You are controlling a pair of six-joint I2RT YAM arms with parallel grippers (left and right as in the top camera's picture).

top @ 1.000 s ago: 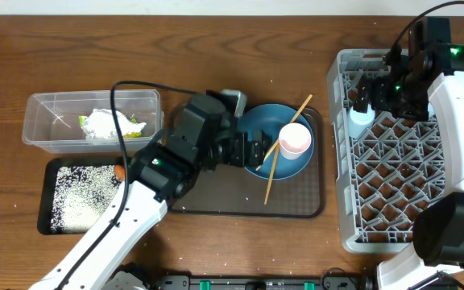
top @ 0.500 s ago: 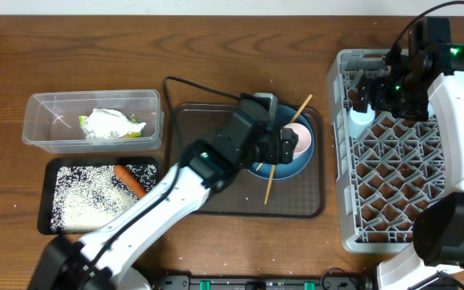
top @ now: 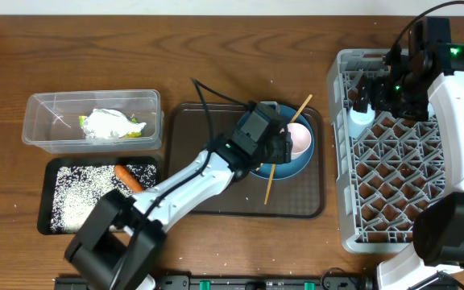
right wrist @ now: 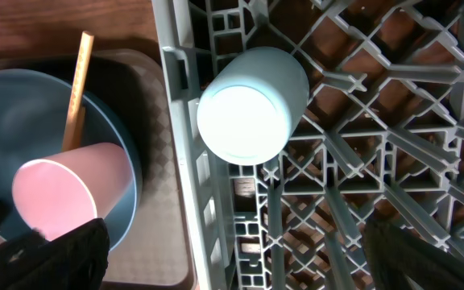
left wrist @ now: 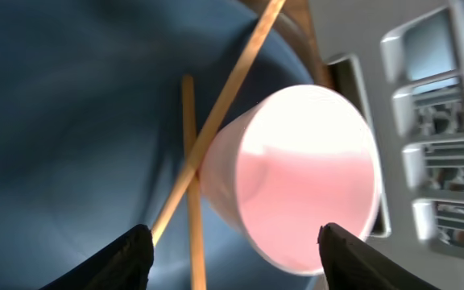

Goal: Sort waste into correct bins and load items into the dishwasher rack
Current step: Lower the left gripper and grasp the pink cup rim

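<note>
Left gripper (left wrist: 236, 251) at the pink cup (left wrist: 296, 185) on the plate (left wrist: 71, 121)

Its fingers are open at the near rim of the cup, which stands upright on the plate beside two crossed chopsticks (left wrist: 216, 121). The right gripper (right wrist: 240, 258) hangs wide open above the rack (right wrist: 361, 161), where the blue cup (right wrist: 252, 105) sits just inside the wall.

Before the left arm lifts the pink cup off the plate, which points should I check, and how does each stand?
1. The white-pink cup is between the fingers of the left hand: not ok, they are open at its near rim.
2. Both fingers touch it: not ok, gap at one side.
3. The chopsticks are outside the grip: not ok, they cross beside the cup.
4. The right hand is off the blue plate: ok, open over the rack.
5. Free room beside the light blue cup: ok.
</note>
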